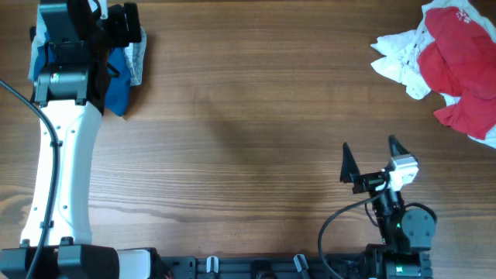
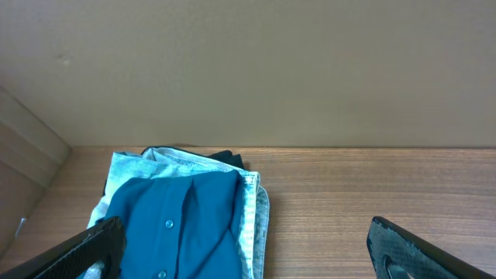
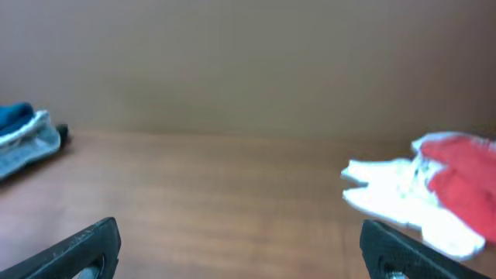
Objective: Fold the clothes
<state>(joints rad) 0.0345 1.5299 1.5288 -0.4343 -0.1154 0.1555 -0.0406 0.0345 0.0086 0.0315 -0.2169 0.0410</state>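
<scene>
Clothes (image 2: 178, 232), dark blue, buttoned, atop pale pile (image 2: 261, 211) under wide left tool (image 2: 248, 252); right tool (image 1: 370, 151) wide.

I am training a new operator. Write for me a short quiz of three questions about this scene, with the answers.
1. True or false: the blue shirt lies folded on a pale blue cloth.
2. Which end effector is at the blue shirt? A) left B) right
3. Fill in: the heap at the top right of the overhead view is white and ____.
Key: 1 true; 2 A, the left end effector; 3 red.
</scene>
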